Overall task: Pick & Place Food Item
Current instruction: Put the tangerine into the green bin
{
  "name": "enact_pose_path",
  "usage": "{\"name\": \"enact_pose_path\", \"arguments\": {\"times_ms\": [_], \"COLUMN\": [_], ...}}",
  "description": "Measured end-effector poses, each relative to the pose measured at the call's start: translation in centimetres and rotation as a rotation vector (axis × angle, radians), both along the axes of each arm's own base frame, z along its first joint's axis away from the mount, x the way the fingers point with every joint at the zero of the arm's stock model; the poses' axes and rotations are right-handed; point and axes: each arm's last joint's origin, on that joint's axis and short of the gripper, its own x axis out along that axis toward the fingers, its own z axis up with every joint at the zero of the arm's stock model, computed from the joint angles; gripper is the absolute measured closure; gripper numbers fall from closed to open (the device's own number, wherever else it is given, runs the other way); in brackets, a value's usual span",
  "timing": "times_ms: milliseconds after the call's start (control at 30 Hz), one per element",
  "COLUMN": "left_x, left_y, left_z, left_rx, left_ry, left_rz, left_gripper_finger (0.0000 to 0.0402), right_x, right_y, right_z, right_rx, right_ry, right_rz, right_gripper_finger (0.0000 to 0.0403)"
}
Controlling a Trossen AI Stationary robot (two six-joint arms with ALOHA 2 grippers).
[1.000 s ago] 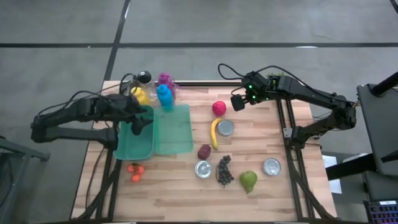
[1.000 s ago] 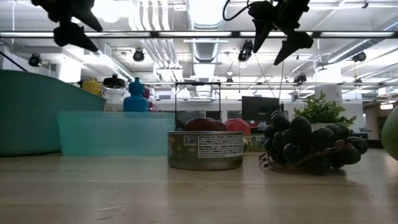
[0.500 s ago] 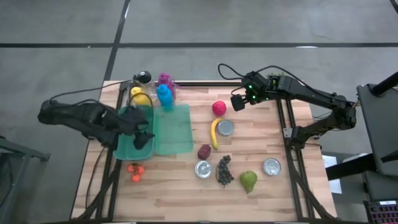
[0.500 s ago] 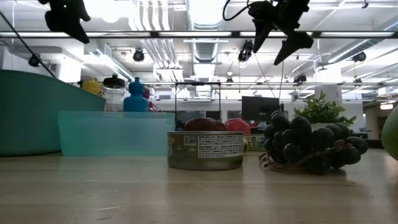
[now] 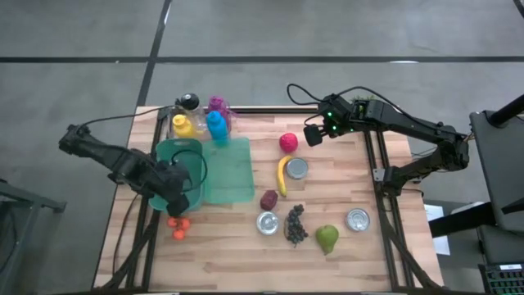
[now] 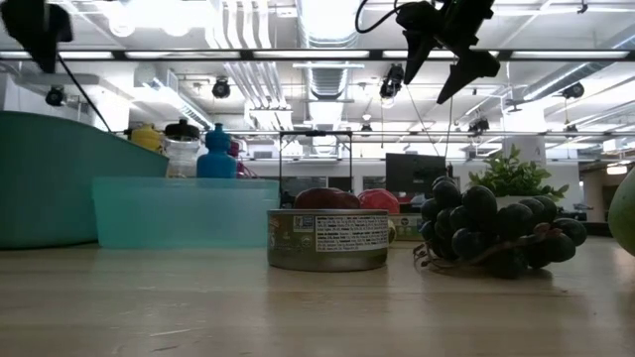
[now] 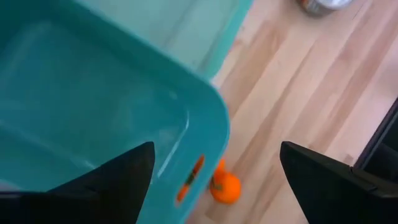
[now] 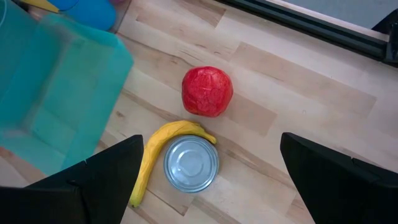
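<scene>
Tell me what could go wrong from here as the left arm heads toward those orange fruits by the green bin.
1. The open left gripper hangs over the green bin's near corner; descending now, a finger could catch the rim.
2. The small orange fruits sit tight against that bin and look round, so they may roll or slip from the fingers.
3. The open right gripper waits above the red fruit, well apart, so a clash looks unlikely.
</scene>
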Motion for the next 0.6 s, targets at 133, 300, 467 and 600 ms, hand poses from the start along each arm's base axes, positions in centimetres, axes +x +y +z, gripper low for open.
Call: {"name": "enact_pose_path", "arguments": {"times_ms": [133,300,467,600], "left_x": [-0.4,-0.4,-0.1,0.3], "left_y": [-1.2,-3.0,-5.3,-6.8], "left_z": [-0.5,-1.3,-2.5,-3.4], "left_rx": [-0.024,-0.037,-0.045,-0.053], "left_ry": [0.047,0.121,0.207,0.259], "left_rz": [0.04,0.102,0.111,0.083], "left_gripper_finger": [0.0048,0.0048,0.0048,0.0048], "right_x": [0.0,0.0,0.0,0.0], "right_y": [0.0,0.0,0.0,0.0], "right_z": [0.0,0.0,0.0,0.0], "right_rx": [0.0,0.0,0.0,0.0], "right_ry": [0.0,0.0,0.0,0.0], "right_rz": [0.0,0.0,0.0,0.0], "right_gripper_finger": [0.0025,0.0025,0.0025,0.0025]}}
